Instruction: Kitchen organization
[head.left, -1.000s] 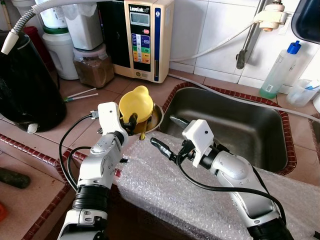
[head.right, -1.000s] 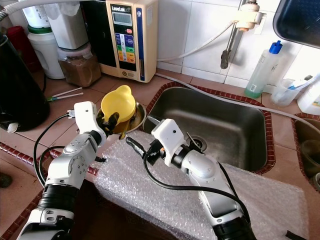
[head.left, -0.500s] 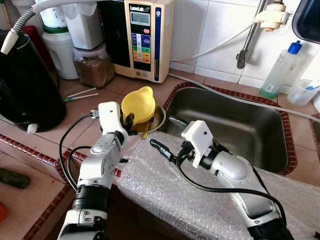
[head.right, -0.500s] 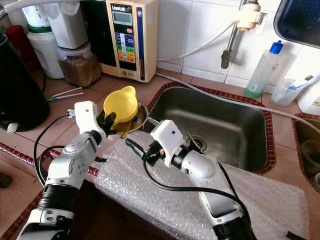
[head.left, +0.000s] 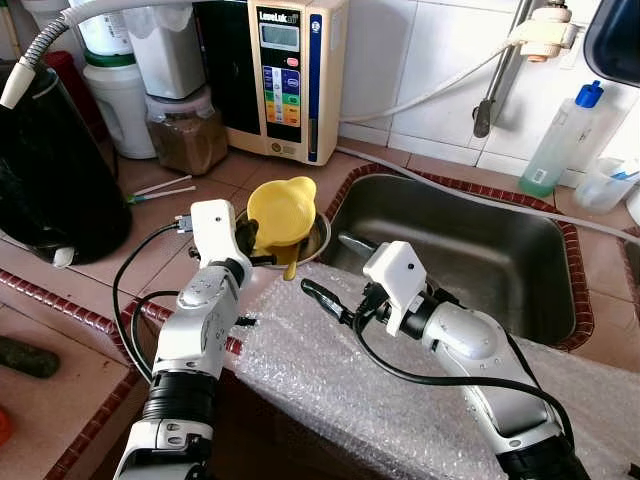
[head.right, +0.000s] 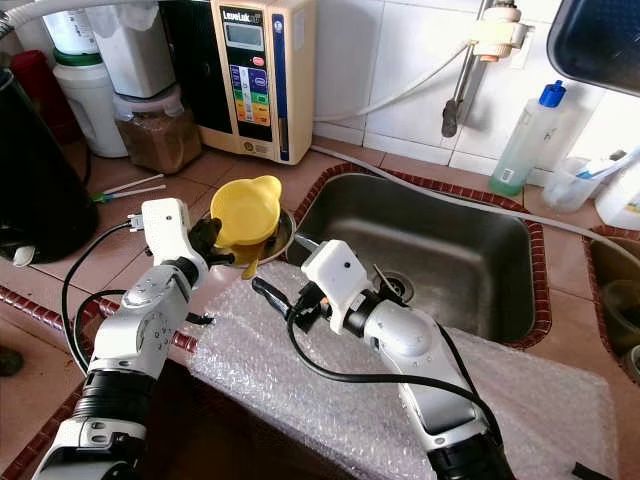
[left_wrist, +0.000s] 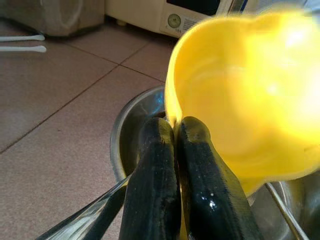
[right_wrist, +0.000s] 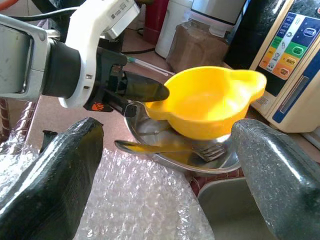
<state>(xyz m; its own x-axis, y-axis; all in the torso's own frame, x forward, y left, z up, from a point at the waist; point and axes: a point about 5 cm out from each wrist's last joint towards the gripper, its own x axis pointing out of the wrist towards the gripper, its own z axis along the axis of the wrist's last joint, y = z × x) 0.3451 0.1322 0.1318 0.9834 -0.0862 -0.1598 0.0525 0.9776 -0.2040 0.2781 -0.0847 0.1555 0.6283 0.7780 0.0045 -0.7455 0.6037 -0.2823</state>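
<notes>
A bright yellow plastic bowl (head.left: 282, 208) with a smooth, glossy inside and a small ear-shaped tab on its rim hangs tilted just above a shallow steel dish (right_wrist: 200, 159). The left gripper (left_wrist: 172, 132) pinches the bowl's near rim, its two black fingers (left_wrist: 155, 165) pressed together on the thin wall. In the dish under the bowl lies a fork (right_wrist: 212, 149). The dish sits on the brown tiled counter (head.left: 150, 240) beside the steel sink (head.left: 470, 250). The right gripper (head.left: 318, 296) hovers spread wide over bubble wrap (head.left: 330, 370), facing the bowl.
</notes>
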